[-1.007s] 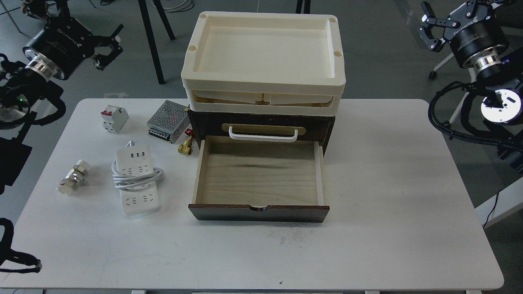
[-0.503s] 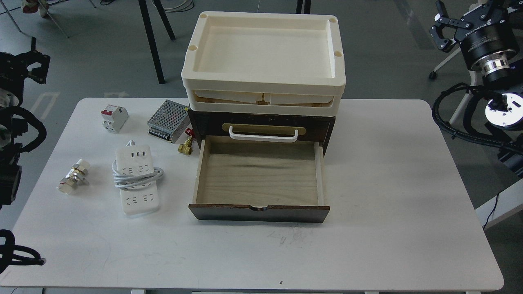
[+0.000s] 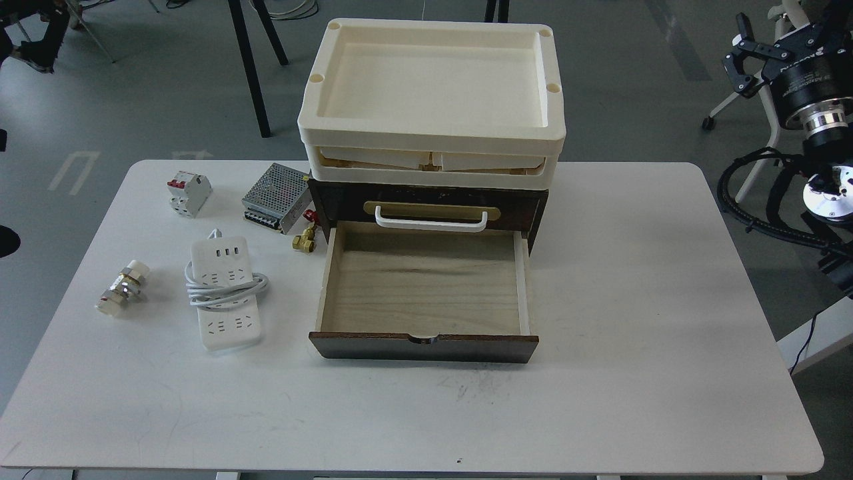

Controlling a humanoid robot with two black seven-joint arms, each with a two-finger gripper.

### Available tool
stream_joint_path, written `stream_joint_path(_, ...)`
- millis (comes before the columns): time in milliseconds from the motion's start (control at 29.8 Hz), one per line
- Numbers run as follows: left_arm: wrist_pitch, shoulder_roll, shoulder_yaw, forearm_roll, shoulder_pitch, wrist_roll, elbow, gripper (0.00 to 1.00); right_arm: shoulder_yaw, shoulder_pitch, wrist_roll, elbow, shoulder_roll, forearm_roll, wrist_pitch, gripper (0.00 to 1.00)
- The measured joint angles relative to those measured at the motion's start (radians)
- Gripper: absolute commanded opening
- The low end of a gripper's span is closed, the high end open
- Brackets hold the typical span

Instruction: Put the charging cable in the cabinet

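Since a second before, both arms were pulled back: the left arm was gone from view, and the right gripper was far off to the side, seemingly open and holding nothing. So no grab was started. One charging cable lay on the table, left of one cabinet with its one drawer open.

Bright, even overhead light; sharp focus, soft faint shadows.

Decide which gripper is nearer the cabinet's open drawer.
Right. The right gripper hangs off the table's far right corner, well away from the drawer; the left gripper is out of view.
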Motion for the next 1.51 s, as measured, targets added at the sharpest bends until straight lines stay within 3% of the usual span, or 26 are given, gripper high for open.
stream_joint_path(134,0.0,0.031,-0.07,0.416,0.007,-0.03,-0.018,1.0,0.051,-0.046,0.0,0.004,-0.032,0.0,0.0,1.0)
stream_joint_path(268,0.0,-0.017,-0.123,0.84,0.011,-0.121,-0.04,1.0,0.093,-0.083,0.0,0.003,-0.08,0.0,0.0,1.0)
stream_joint_path(369,0.0,-0.039,-0.114,1.154,0.014,-0.135,-0.062,1.0,0.105,-0.125,0.0,0.003,-0.095,-0.001,0.0,1.0)
stream_joint_path(470,0.0,-0.039,-0.018,1.469,0.022,-0.137,-0.064,1.0,0.108,-0.163,0.0,0.004,-0.108,0.0,0.0,1.0)
stream_joint_path(537,0.063,-0.029,0.099,1.673,0.023,-0.137,-0.048,1.0,0.112,-0.182,0.0,0.004,-0.111,0.0,0.0,1.0)
stream_joint_path(671,0.282,0.002,0.352,2.098,0.017,-0.137,0.029,1.0,0.12,-0.199,0.0,0.003,-0.113,0.001,0.0,1.0)
stream_joint_path(738,0.333,-0.006,0.409,2.294,0.015,-0.137,0.083,1.0,0.121,-0.2,0.0,0.003,-0.113,0.001,0.0,1.0)
stream_joint_path(1107,0.434,-0.12,0.449,2.36,0.012,-0.137,0.329,0.95,0.123,-0.209,0.0,0.0,-0.097,-0.001,0.0,1.0)
stream_joint_path(1275,0.48,-0.169,0.494,2.36,0.013,-0.137,0.391,0.78,0.124,-0.22,0.0,-0.004,-0.097,-0.001,0.0,1.0)
stream_joint_path(1510,0.549,-0.217,0.536,2.36,0.013,-0.137,0.481,0.7,0.125,-0.246,0.0,-0.005,-0.098,-0.001,0.0,1.0)
